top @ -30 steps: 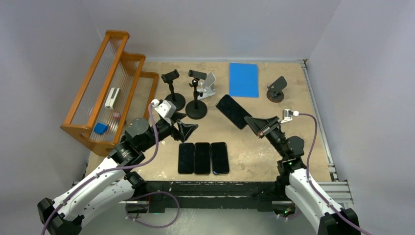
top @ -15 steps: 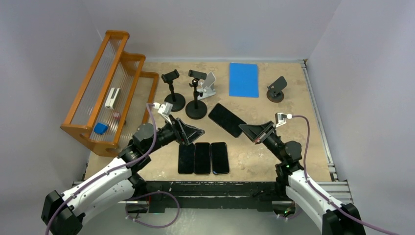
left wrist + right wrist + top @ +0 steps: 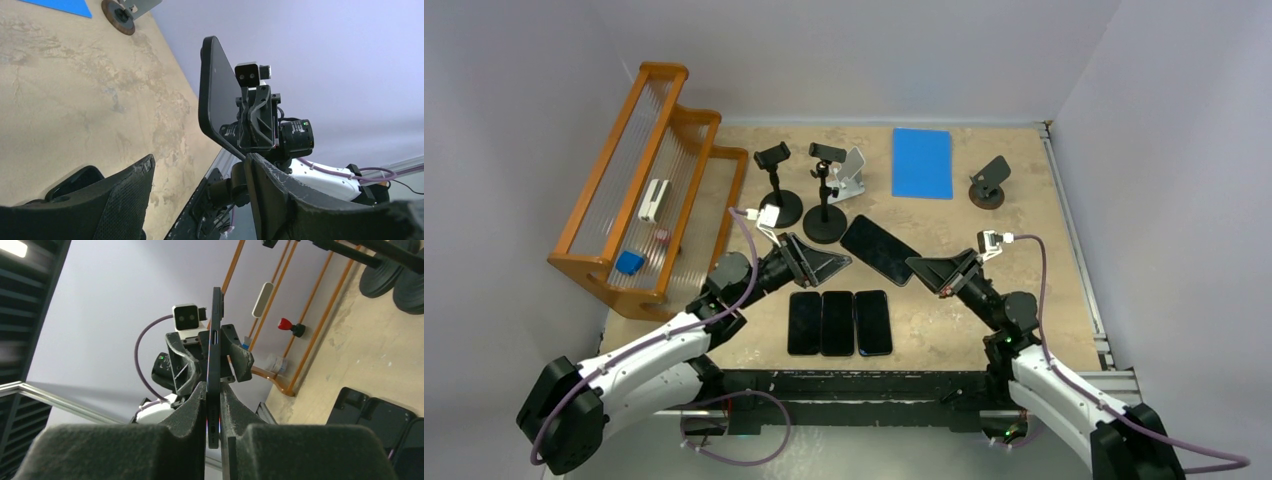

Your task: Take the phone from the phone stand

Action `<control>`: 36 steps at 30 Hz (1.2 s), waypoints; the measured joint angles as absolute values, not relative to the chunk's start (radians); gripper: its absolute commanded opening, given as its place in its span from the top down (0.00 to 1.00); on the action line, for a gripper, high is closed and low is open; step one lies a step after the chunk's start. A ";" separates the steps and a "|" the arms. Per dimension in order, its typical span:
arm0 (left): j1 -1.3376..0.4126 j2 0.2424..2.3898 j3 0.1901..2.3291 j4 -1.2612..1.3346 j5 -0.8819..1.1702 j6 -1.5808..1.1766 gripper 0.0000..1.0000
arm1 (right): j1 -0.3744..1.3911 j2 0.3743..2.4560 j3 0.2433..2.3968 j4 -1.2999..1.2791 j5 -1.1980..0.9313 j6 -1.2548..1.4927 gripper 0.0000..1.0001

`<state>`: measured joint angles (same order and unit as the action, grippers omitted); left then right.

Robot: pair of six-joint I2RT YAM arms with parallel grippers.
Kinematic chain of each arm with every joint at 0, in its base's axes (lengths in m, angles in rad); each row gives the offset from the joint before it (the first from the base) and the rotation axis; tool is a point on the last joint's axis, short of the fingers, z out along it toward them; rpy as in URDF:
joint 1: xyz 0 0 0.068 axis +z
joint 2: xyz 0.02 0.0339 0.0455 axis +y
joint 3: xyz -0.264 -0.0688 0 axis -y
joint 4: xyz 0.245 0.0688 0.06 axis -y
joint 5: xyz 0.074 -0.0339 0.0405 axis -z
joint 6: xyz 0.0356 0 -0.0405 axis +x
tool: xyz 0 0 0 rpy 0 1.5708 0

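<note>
A black phone [image 3: 876,248] hangs tilted above the middle of the table, with my right gripper [image 3: 914,266] shut on its near end. In the right wrist view the phone [image 3: 215,335] is edge-on and both pads press its faces at the right gripper [image 3: 214,390]. My left gripper [image 3: 844,262] stands open just left of the phone. In the left wrist view the phone [image 3: 214,95] is beyond and above the left gripper [image 3: 199,161], not between its fingers. Two black clamp phone stands [image 3: 778,182] [image 3: 826,200] stand empty behind.
Three black phones [image 3: 840,322] lie side by side near the front edge. A white folding stand [image 3: 854,174], a blue mat [image 3: 922,162] and a small dark stand [image 3: 990,182] sit at the back. A wooden rack [image 3: 639,190] lines the left side.
My right gripper has carried the phone leftward over the table. The left arm has stretched forward and right, bringing its open fingers up beside the phone.
</note>
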<state>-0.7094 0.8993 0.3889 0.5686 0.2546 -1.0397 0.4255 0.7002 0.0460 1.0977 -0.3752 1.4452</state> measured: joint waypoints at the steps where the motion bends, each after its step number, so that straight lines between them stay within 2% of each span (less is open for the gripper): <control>1: -0.709 0.905 0.386 0.583 0.255 -1.042 0.37 | 0.434 0.701 0.046 1.104 -0.372 1.449 1.00; 7: -0.709 0.938 0.381 0.681 0.254 -1.061 0.41 | 0.488 0.721 0.046 1.129 -0.342 1.463 1.00; 19: -0.709 0.969 0.381 0.756 0.258 -1.083 0.57 | 0.556 0.768 0.053 1.162 -0.297 1.466 1.00; 36: -0.709 0.981 0.377 0.780 0.279 -1.126 0.63 | 0.591 0.780 0.064 1.165 -0.269 1.464 1.00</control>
<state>-0.7094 0.9806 0.3775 0.7803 0.2794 -1.1255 0.5907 0.7803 0.0635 1.1652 -0.2691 1.4643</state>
